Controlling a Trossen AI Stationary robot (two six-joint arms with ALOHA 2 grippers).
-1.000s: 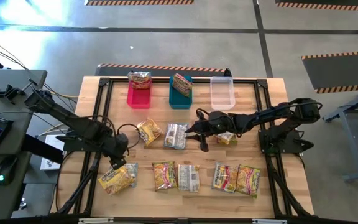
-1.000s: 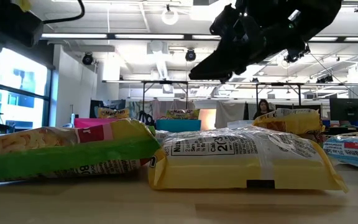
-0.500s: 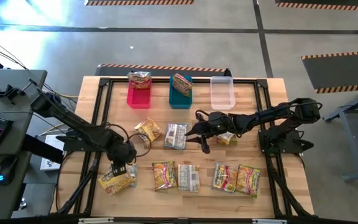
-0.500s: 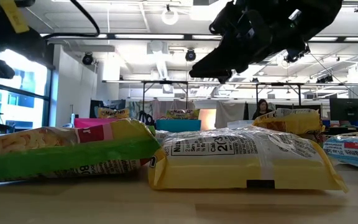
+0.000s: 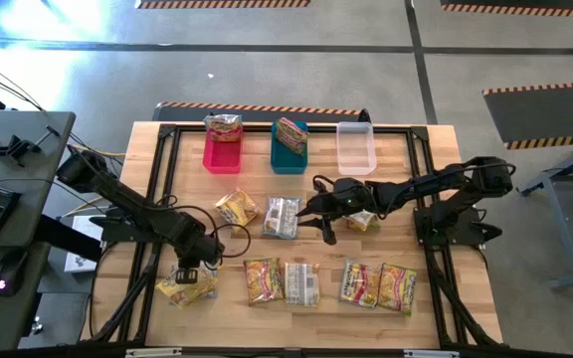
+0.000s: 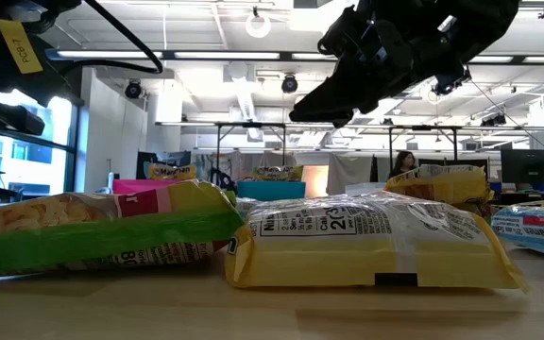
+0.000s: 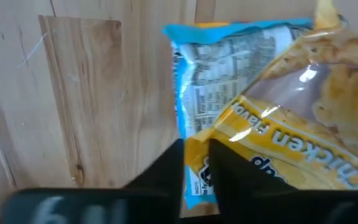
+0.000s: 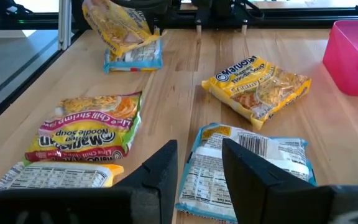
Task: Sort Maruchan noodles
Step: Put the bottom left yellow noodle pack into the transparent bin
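Two packets sit in the pink bin [image 5: 222,151] and blue bin [image 5: 288,154], nine remain on the counter [image 5: 411,224], left fingers [image 7: 166,177] pinching a yellow chicken packet [image 7: 291,143], right fingers [image 8: 160,171] spread.

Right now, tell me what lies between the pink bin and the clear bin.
The blue bin stands between the pink bin and the clear bin, with a noodle packet in it; the high view shows this.

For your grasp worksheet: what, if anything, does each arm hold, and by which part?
The left gripper pinches the edge of a yellow chicken noodle packet. The right gripper holds nothing, hovering above a grey packet.
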